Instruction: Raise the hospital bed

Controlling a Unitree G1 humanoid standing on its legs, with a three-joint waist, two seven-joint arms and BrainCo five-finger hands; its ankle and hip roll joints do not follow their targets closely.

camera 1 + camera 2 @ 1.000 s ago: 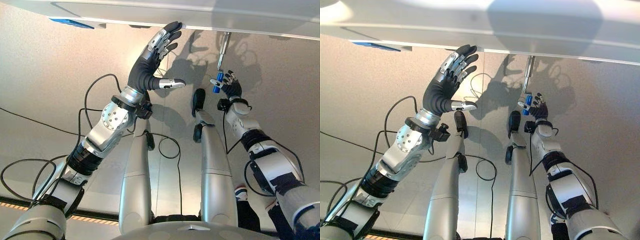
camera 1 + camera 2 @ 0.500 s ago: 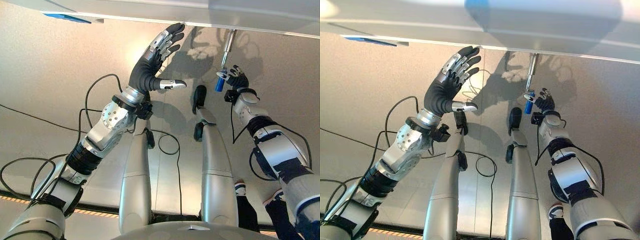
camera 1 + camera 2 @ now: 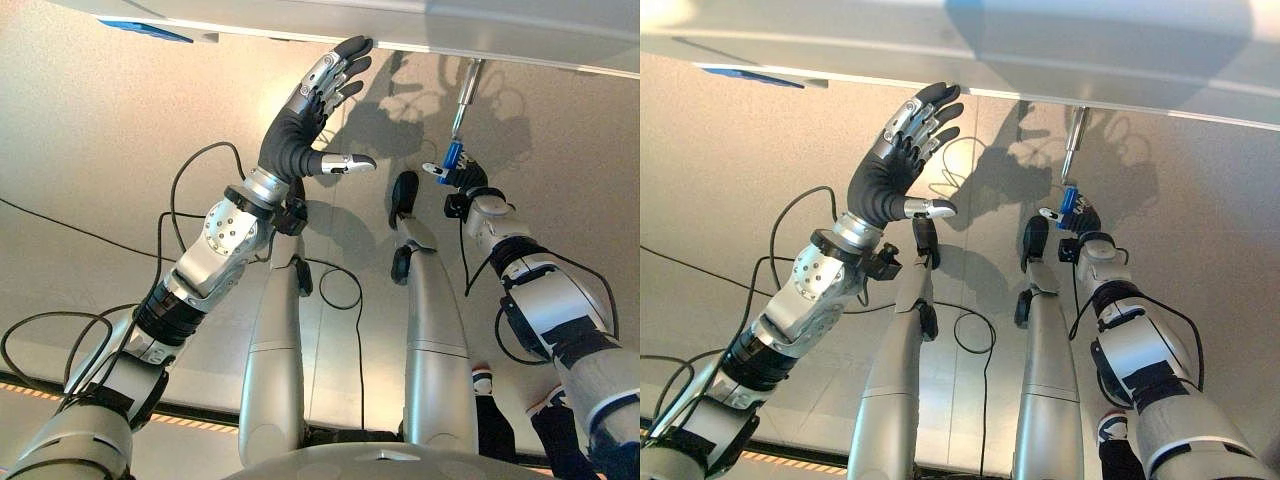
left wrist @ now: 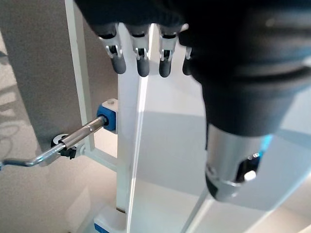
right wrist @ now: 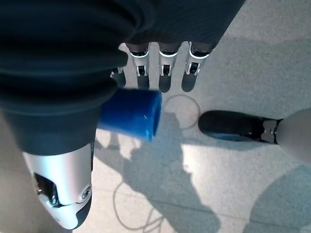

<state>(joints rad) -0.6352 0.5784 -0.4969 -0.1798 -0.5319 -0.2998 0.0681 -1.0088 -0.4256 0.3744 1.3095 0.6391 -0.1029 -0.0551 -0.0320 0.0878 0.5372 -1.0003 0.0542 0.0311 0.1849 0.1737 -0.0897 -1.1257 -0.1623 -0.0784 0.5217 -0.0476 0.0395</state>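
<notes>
Fingers of the right hand [image 3: 462,178] are curling round the crank's blue handle [image 5: 130,113]; left hand [image 3: 312,110] is spreading wide, fingertips clear of the bed frame [image 3: 420,22].

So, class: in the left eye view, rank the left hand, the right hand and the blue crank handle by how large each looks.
1. left hand, though it may be nearer the camera
2. right hand
3. blue crank handle

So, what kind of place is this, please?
Probably a hospital or care room, or a mock-up of one: a white bed frame in front, its metal crank with a blue handle in the right hand, above a speckled floor.
</notes>
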